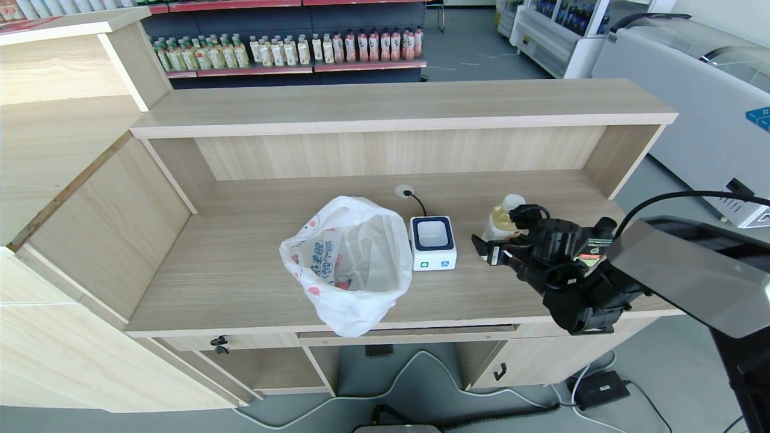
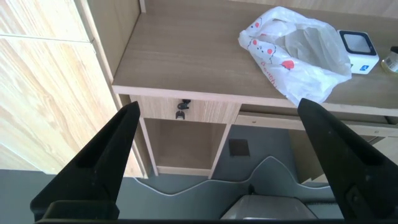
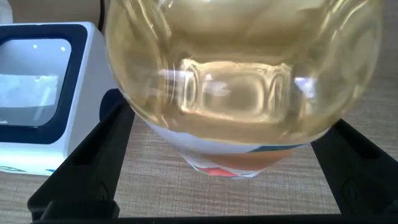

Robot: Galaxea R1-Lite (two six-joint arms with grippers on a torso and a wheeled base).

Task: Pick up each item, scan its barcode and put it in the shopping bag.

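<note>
The bottle [image 3: 242, 93], filled with pale yellow liquid, stood on the counter [image 1: 240, 258] between the spread fingers of the right gripper [image 3: 227, 134]. That gripper was released, with strips of counter showing between each finger and the bottle's base. The scanner [image 1: 432, 242] sat just beside the bottle, on its left. The bag [image 1: 349, 261] stood open, touching the scanner's other side. The left gripper [image 2: 219, 109] hung released in front of the counter's edge, well apart from the bag.

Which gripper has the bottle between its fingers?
The right gripper: the yellow drink bottle stands between its fingers, beside the scanner. The left gripper hangs open before the counter, holding nothing.
</note>
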